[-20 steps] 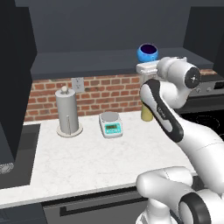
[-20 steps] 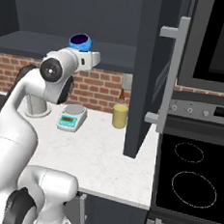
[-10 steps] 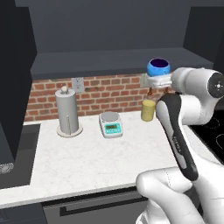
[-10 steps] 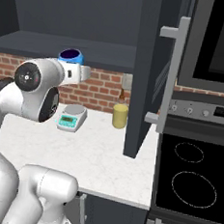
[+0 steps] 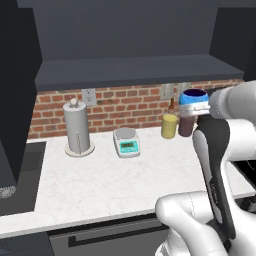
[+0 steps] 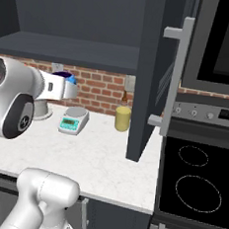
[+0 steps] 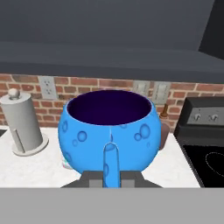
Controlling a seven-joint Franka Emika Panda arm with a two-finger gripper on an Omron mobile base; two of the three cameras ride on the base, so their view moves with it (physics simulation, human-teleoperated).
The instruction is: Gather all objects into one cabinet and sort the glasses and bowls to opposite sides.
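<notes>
Here the tool (image 7: 111,177) is closed on the handle of a bright-blue cup (image 7: 109,130), which sits upright just above the fingertips with its dark inside facing up. In the left base view the cup (image 5: 193,98) is carried in the air above the counter (image 5: 105,182), level with the brick backsplash (image 5: 130,102) and below the dark grey shelf (image 5: 135,70) of the open wall cabinet. Beneath and a little behind the tool stand a yellow canister (image 5: 169,126) and a dark brown jar (image 5: 185,124), touching or nearly touching each other. Farther off to its left on the counter are a small kitchen scale (image 5: 126,142) and, beyond that, a grey paper-towel holder (image 5: 78,128). In the right base view the cup (image 6: 63,77) sits at the end of the white arm, well apart from the open cabinet door (image 6: 147,75) and the stove (image 6: 194,186) on the far side.
</notes>
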